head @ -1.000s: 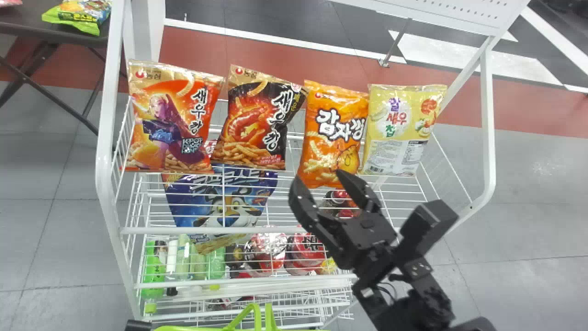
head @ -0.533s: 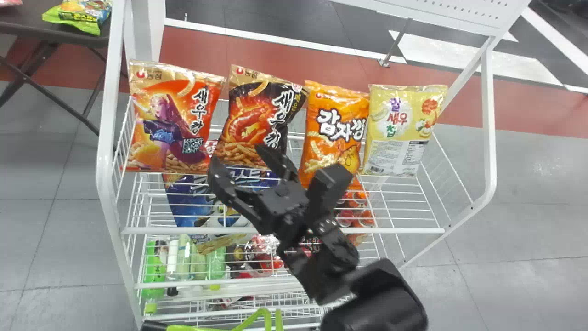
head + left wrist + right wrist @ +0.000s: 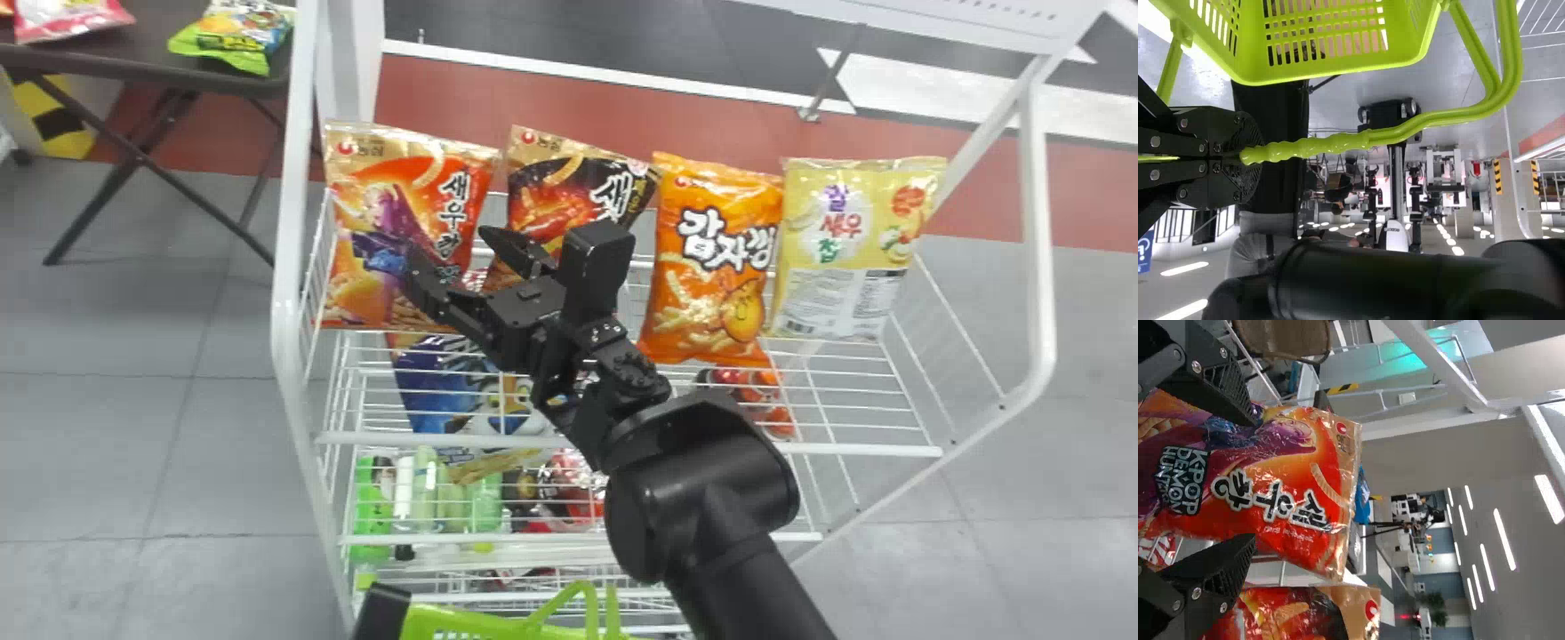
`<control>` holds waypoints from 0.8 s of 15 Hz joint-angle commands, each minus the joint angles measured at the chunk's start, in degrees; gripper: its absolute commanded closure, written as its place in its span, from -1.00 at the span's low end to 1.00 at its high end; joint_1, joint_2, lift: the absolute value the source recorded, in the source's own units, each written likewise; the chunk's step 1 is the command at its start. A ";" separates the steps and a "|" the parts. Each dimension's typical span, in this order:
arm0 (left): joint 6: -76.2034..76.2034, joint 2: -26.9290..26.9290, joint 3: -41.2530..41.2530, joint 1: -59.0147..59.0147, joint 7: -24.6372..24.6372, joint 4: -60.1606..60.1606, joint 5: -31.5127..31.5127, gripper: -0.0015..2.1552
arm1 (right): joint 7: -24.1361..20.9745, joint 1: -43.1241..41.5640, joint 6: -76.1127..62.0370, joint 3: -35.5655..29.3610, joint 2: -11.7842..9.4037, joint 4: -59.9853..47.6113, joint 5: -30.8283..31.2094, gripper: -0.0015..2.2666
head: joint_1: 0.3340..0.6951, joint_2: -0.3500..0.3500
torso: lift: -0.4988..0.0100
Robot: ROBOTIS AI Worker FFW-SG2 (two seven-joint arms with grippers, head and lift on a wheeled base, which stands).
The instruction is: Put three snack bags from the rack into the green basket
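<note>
Snack bags [image 3: 716, 267] stand four in a row on your white rack [image 3: 286, 284]. You have the right pincer [image 3: 446, 244] spread wide in front of the leftmost bag [image 3: 360, 298], gripping nothing. Your left pincer [image 3: 382, 612] is closed on a handle [image 3: 1391, 135] of the green basket [image 3: 1338, 72], near the rack.

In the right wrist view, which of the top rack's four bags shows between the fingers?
The leftmost, red bag: only it shows between the right gripper's fingers.
</note>
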 commanded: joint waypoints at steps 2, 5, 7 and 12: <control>0.07 -0.15 0.30 -0.89 0.07 0.45 -0.14 0.36 | 1.56 -4.19 2.10 0.36 1.08 4.82 0.20 -0.65 | 1.00 -0.52 | 0.96; 0.07 -0.15 0.30 -1.86 -0.02 1.50 0.13 0.36 | 5.08 -5.07 8.08 0.10 1.08 3.94 -0.15 0.54 | 1.00 -0.47 | 0.96; 0.07 -0.15 0.30 -2.03 -0.02 1.77 0.21 0.36 | 5.52 -2.00 11.42 -0.25 0.20 -2.13 0.03 0.77 | 1.00 -0.42 | 0.96; 0.07 -0.15 0.38 -1.42 -0.02 1.15 0.48 0.36 | 6.40 6.97 17.74 -2.36 -2.62 -17.16 0.38 0.81 | 1.00 -0.46 | 0.96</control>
